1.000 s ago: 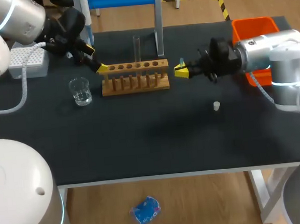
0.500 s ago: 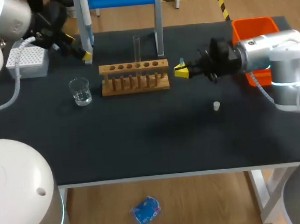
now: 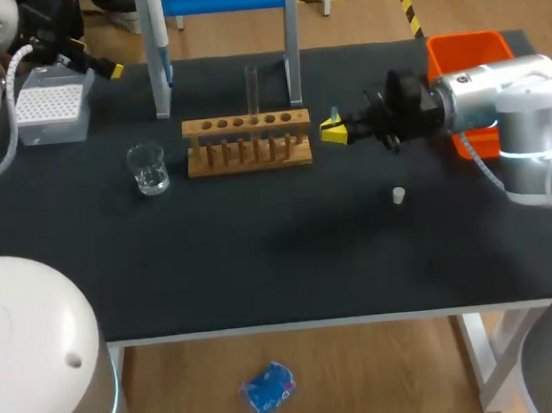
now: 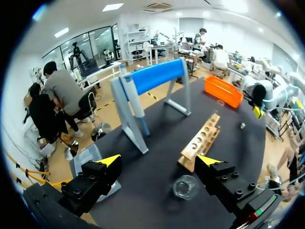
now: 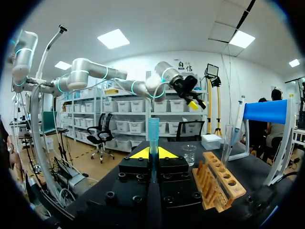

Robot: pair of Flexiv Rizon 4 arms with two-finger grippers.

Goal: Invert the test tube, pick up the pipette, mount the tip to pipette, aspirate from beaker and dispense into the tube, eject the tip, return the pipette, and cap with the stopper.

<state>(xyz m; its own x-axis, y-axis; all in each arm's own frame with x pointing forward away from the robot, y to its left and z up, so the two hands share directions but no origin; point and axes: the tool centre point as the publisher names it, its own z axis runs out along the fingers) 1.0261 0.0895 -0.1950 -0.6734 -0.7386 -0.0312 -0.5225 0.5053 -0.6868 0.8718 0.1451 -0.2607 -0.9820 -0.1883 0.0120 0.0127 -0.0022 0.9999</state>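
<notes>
- The left gripper (image 4: 158, 161) has its fingers spread wide with nothing between them. In the head view one yellow tip shows plainly and a sliver of the other; the rest is lost against the dark wrist.
- The beaker (image 4: 186, 187) stands on the table (image 3: 261, 255) just ahead of the left gripper, in line with the gap between its fingers and touching neither. It is clear glass, and its fill level cannot be judged.
- The wooden rack (image 4: 204, 141) lies ahead of the left gripper, beyond the beaker, with one row of round holes on top.
- The test tube (image 3: 251, 89) is clear and stands upright in a hole of the wooden rack. Which end is up cannot be told (the glass nearly vanishes against the frame behind it).
- The pipette stand (image 4: 152, 78) is a blue bar on grey legs, ahead of the left gripper and past the wooden rack. The pipette (image 3: 154, 29) hangs at one end of it. Its upper part is cut off in the head view, and any print on it is too small to read.
- The tip box (image 3: 50, 107) is grey with a white perforated top. It sits close beside the left gripper and is partly hidden behind one finger in the left wrist view.
- The right gripper (image 5: 152, 153) has its fingers drawn close onto a slim blue tube (image 5: 153, 136). The tube stands upright between the yellow tips, its lower end hidden. The wooden rack is just beside this gripper.
- The stopper (image 3: 398, 195) is small and white. It lies on the table near the right gripper, apart from everything else.
- The orange bin (image 3: 465, 53) sits behind the right gripper and is partly covered by the arm.
</notes>
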